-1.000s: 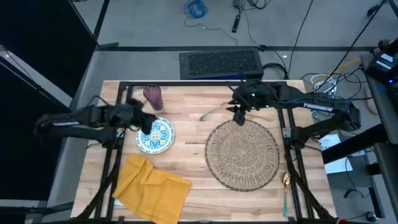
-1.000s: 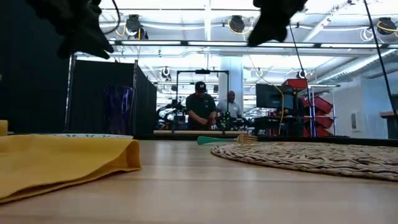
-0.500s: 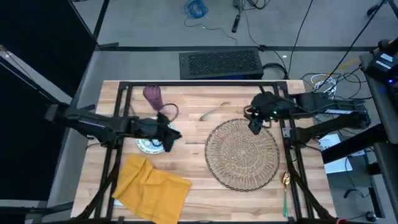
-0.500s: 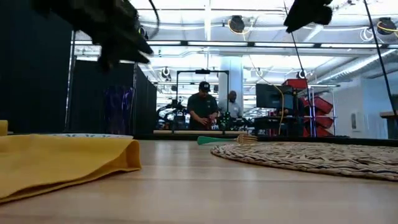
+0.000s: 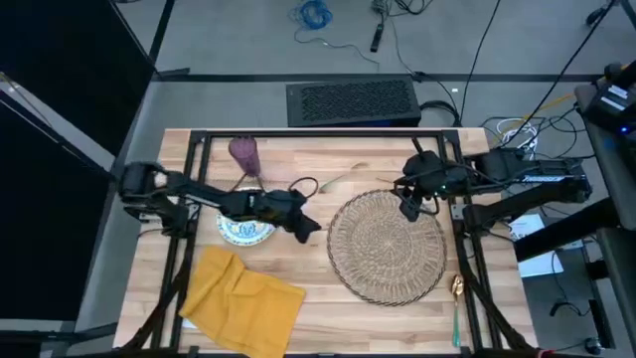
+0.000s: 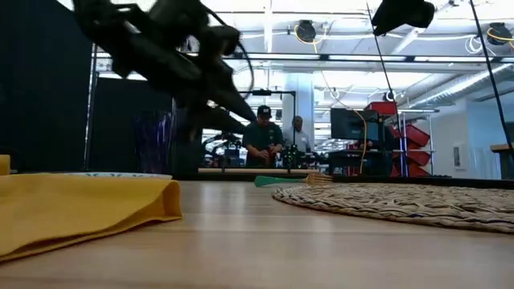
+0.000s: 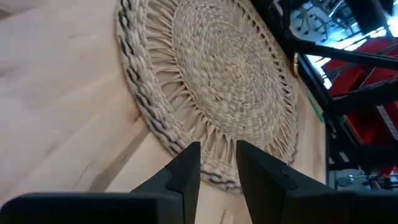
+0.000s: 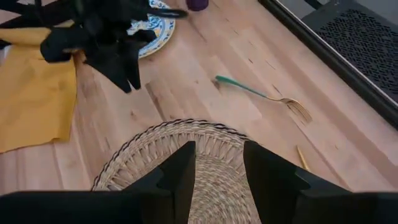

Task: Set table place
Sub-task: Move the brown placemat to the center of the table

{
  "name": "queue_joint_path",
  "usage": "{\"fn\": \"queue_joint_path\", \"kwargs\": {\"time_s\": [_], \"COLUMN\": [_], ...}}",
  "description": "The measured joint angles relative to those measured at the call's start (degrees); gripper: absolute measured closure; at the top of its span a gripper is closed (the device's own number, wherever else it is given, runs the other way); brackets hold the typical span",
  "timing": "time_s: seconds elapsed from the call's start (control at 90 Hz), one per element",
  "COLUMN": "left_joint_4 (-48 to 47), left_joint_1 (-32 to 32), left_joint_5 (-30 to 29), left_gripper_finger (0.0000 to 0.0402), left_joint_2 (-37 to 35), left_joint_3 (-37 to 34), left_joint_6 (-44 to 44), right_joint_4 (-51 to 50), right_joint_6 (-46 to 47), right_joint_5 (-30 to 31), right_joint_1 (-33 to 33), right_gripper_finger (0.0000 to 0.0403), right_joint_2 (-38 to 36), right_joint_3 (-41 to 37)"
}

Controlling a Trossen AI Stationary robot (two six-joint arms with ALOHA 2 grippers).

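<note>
Straw mat [image 5: 387, 246], round, woven, lying flat toward the right edge of the bench [image 5: 318, 308]; likely light and floppy, best pinched at its fringed rim and dragged rather than lifted.
Plate [image 5: 241, 230], white with blue-green pattern, left of centre, partly under the left arm; probably glazed, so hard, slippery and breakable; take by the rim.
Napkin [image 5: 241, 299], yellow cloth, near the front left corner; soft, will drape; pinch a fold.
Tumbler [image 5: 244, 155], purple, near the back edge; light, could tip.
Fork [image 8: 261, 93], teal handle, gold tines, just behind the mat; spoon [image 5: 456, 303], at the right edge; thin, hard to pick off flat wood.
Left gripper [image 5: 306, 227], between plate and mat, fingers narrowly parted, empty. Right gripper [image 5: 408, 206], over the mat's back rim, fingers spread, empty.
Writing: none legible.
</note>
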Motion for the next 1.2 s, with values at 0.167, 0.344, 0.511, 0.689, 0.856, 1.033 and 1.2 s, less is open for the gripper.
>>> {"fn": "queue_joint_path", "kwargs": {"time_s": [0.167, 0.344, 0.511, 0.689, 0.856, 1.033, 1.2], "left_joint_4": [-0.4, -5.2, -8.2, -27.1, -34.9, -42.1, -41.6], "left_joint_1": [-0.3, -1.1, -2.9, -3.5, -2.4, 1.0, 2.6], "left_joint_5": [0.6, 1.7, 1.7, -4.6, -10.4, -8.1, -8.0], "left_gripper_finger": [0.0314, 0.0314, 0.0314, 0.0314, 0.0314, 0.0314, 0.0314], "left_joint_2": [5.8, 12.2, 16.9, 18.5, 17.6, 19.3, 20.0], "left_joint_3": [7.9, 14.0, 19.0, 27.2, 32.5, 33.2, 33.1], "left_joint_6": [2.9, 3.9, 5.5, 13.2, 16.9, 17.0, 16.9], "right_joint_4": [-2.4, -3.5, -3.6, -3.7, -4.3, -4.6, -4.6], "right_joint_6": [-0.2, -0.2, -0.2, -0.2, -0.2, -0.2, -0.6], "right_joint_5": [-0.2, -0.3, -0.3, -0.3, -0.3, -0.9, -1.8], "right_joint_1": [0.0, 0.0, 0.0, 0.0, 0.0, 0.0, 0.0], "right_gripper_finger": [0.0280, 0.0280, 0.0280, 0.0280, 0.0280, 0.0280, 0.0280], "right_joint_2": [-1.0, -3.1, -5.4, -7.0, -7.2, -7.2, -7.2], "right_joint_3": [0.0, 0.0, 0.0, 0.0, 0.0, 0.0, 0.0]}}
